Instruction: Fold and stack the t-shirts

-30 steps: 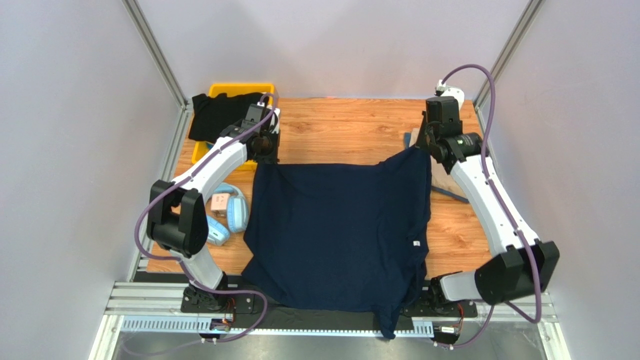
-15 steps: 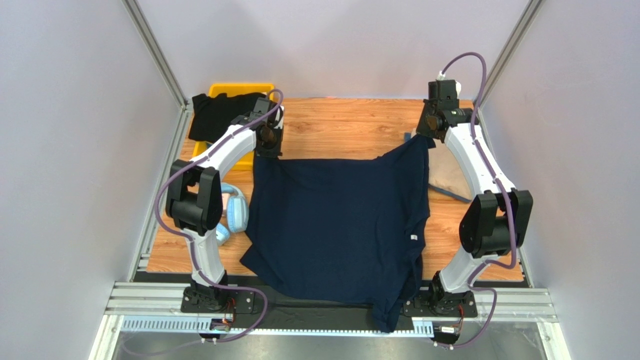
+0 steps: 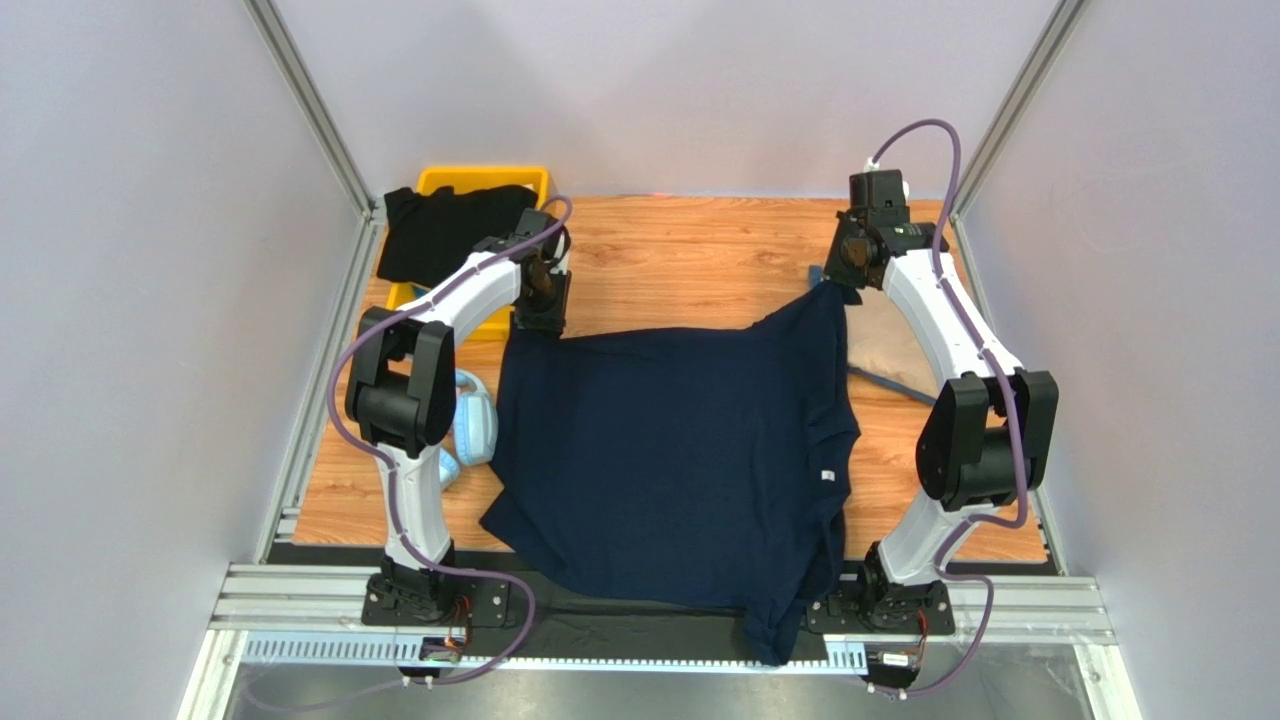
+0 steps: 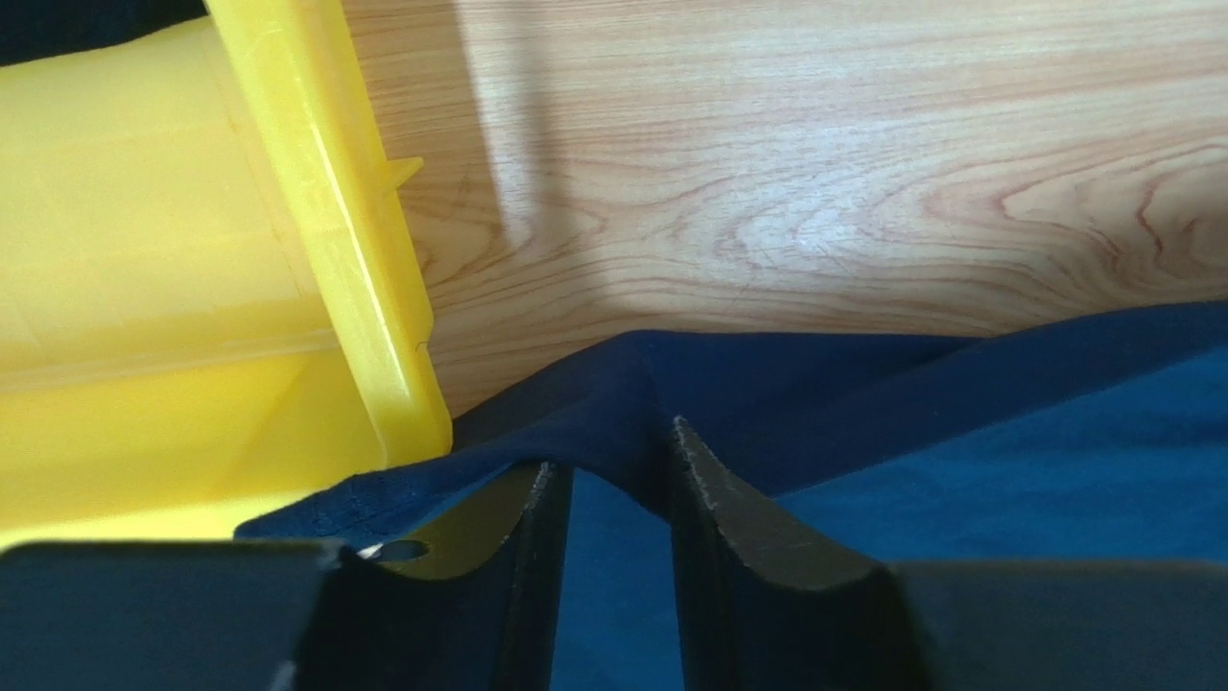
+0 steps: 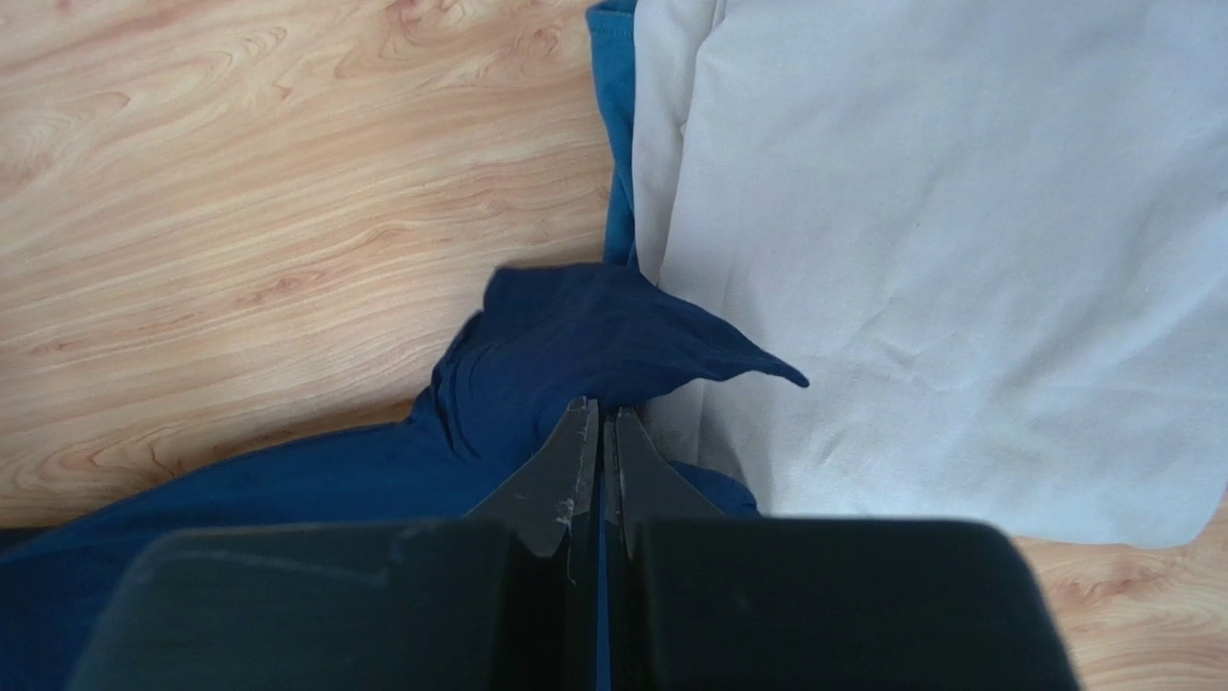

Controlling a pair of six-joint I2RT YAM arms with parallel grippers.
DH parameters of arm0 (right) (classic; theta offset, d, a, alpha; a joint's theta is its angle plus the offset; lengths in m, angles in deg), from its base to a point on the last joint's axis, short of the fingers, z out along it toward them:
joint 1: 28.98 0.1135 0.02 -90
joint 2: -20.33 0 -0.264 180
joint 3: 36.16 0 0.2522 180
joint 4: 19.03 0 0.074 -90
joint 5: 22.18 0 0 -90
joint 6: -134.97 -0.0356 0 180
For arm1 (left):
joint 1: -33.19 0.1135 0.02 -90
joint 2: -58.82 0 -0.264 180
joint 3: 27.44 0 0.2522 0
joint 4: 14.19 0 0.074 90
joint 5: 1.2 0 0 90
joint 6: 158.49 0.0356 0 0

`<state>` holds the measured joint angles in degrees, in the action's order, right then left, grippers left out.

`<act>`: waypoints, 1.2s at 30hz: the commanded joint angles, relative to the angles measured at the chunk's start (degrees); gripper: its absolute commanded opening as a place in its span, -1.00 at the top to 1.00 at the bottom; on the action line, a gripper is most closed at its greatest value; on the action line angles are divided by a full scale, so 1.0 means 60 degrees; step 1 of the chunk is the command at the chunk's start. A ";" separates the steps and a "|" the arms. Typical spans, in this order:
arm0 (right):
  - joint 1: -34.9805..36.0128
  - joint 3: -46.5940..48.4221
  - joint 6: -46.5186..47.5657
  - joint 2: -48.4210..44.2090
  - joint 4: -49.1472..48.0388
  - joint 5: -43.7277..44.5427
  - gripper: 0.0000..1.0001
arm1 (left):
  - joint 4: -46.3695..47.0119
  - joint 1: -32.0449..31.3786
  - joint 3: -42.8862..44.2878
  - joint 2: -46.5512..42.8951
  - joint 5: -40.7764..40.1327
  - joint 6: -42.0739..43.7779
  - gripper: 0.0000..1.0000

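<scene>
At the far left, black t-shirt (image 3: 443, 228) drapes over yellow bin (image 3: 481, 177).

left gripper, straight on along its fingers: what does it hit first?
Likely the navy t-shirt, bunched right at the tips of the left gripper; past it only wooden table. The yellow bin sits off to one side.

From high behind the arm bases, the top camera looks down on the whole table (image 3: 676, 255). Each wrist camera sits close above the cloth. One is behind the left gripper (image 4: 613, 454), seeing the corner of the navy t-shirt (image 4: 1009, 475) by the yellow bin (image 4: 173, 288). The other is behind the right gripper (image 5: 601, 411), seeing its other far corner over the tan t-shirt (image 5: 937, 245).
</scene>
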<state>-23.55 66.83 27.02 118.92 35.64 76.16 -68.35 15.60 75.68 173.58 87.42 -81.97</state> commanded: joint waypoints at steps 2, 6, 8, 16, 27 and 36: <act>-0.0026 -0.0179 -0.0171 -0.0523 -0.0563 -0.0422 1.00 | -0.0019 0.0089 0.0165 -0.0186 -0.0427 0.0049 0.23; -0.0026 -0.0281 -0.0215 -0.0625 -0.0563 -0.0642 0.99 | 0.0098 0.0206 -0.0113 -0.0566 -0.0632 0.0005 0.22; -0.0026 -0.0413 -0.0215 -0.0800 -0.0548 -0.0875 1.00 | 0.0243 0.0337 -0.0390 -0.0946 -0.0648 -0.0039 0.21; 0.0032 -0.1044 -0.0318 -0.1109 -0.0695 -0.0789 0.91 | 0.0889 0.1142 -0.1329 -0.2558 -0.0471 -0.0420 0.12; 0.0032 -0.1057 -0.0494 -0.0902 -0.0152 -0.0658 0.60 | 0.0816 0.1627 -0.1271 -0.2326 -0.0370 -0.0420 0.10; 0.0032 -0.2258 -0.0713 -0.1460 -0.0548 -0.0774 0.49 | 0.1183 0.1642 -0.0218 -0.1654 0.1080 -0.0611 0.13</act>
<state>-23.52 55.20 24.22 112.86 34.57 71.37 -63.96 25.09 68.69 162.04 88.99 -84.33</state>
